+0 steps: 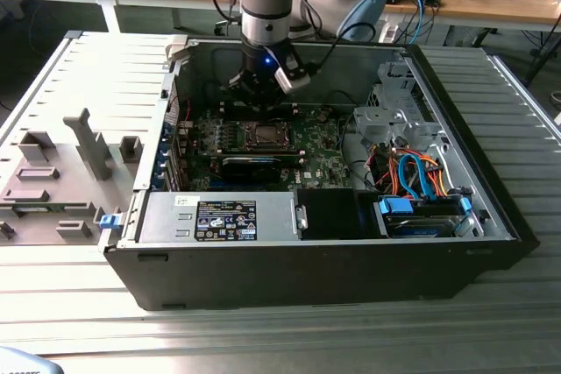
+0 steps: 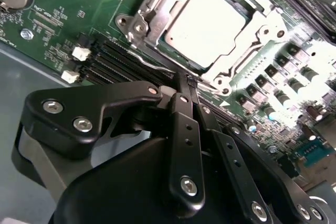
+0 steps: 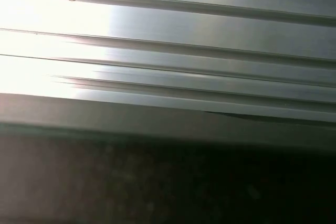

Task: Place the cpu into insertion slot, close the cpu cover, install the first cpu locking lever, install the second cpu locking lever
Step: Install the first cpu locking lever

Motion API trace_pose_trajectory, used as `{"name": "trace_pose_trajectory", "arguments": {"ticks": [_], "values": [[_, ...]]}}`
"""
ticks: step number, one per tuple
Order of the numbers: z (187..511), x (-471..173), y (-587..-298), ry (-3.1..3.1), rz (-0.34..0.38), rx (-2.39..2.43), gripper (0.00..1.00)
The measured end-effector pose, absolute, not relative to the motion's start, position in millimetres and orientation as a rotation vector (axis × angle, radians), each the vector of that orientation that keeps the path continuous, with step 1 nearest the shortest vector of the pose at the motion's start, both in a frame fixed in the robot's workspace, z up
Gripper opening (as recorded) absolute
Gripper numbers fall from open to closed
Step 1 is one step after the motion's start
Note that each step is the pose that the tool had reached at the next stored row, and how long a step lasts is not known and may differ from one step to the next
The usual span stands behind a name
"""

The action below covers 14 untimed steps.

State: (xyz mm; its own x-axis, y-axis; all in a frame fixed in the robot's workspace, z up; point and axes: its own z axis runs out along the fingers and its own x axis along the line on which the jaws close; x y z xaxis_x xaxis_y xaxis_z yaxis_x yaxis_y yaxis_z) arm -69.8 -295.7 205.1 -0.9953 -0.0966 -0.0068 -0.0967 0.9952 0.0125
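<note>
Closed jaws are showing in the second wrist view: the black gripper (image 2: 185,85) is sitting with its two fingers pressed together into a single narrow tip, and nothing is visibly held between them. That tip is hovering just beside the lower edge of the insertion slot (image 2: 220,80), near the centre of the frame.

One cpu (image 2: 206,25) is lying flat inside the slot, in the upper middle of that frame, its pale silvery face glaring under the light. One cpu cover (image 2: 262,22), a thin silvery frame, appears to be lying down around the chip with the chip showing through its window. A thin wire-like lever (image 2: 144,62) is running along the slot's near edge, just above the gripper tip; whether it is latched cannot be told.

In the exterior view, the arm is reaching down into the open computer case (image 1: 491,208), with the gripper (image 1: 256,94) in the upper centre, just above the slot (image 1: 263,136).

Judging by looks, the chip is light, rigid and fragile, best taken by its edges. The cover is thin, stiff sheet metal, smooth and likely slippery. The lever is probably springy, best pushed near its free end.
</note>
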Motion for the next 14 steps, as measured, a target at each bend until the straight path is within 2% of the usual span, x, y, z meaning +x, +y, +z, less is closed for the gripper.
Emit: {"name": "trace_pose_trajectory", "arguments": {"ticks": [14], "values": [[200, -55, -295, 3.131, 0.020, -0.165, 0.11]]}}
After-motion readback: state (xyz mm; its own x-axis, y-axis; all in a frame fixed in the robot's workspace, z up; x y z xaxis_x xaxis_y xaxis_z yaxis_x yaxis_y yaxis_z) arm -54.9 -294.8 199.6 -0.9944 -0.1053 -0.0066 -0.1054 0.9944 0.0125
